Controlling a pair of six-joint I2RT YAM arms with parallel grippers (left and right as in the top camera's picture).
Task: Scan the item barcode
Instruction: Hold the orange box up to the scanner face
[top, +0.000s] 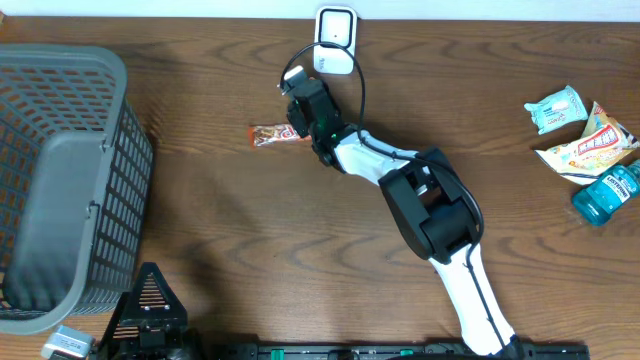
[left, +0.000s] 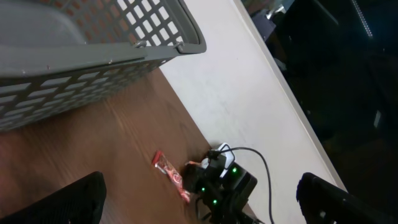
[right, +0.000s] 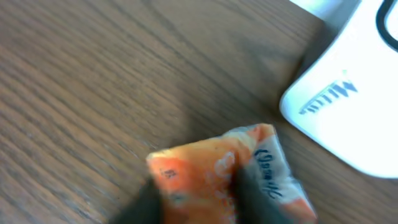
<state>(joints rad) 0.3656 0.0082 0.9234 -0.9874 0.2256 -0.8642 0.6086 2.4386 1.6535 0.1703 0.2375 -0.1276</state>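
The item is an orange snack bar wrapper (top: 268, 135) lying on the wooden table just left of my right gripper (top: 300, 128). In the right wrist view the wrapper's end (right: 211, 168) is bunched up between the two dark fingers of my right gripper (right: 199, 193), which is shut on it. The white barcode scanner (top: 336, 38) stands at the far table edge, close behind and to the right of the bar (right: 354, 106). My left gripper (top: 150, 290) hangs at the near left, wide open and holding nothing (left: 199, 205). From there the bar (left: 171, 176) shows beside the right arm.
A large grey mesh basket (top: 130, 110) fills the left side (left: 124, 53). At the far right lie a teal pack (top: 553, 108), an orange-and-white packet (top: 590, 145) and a blue bottle (top: 605, 195). The arm's own black cable loops over the right arm.
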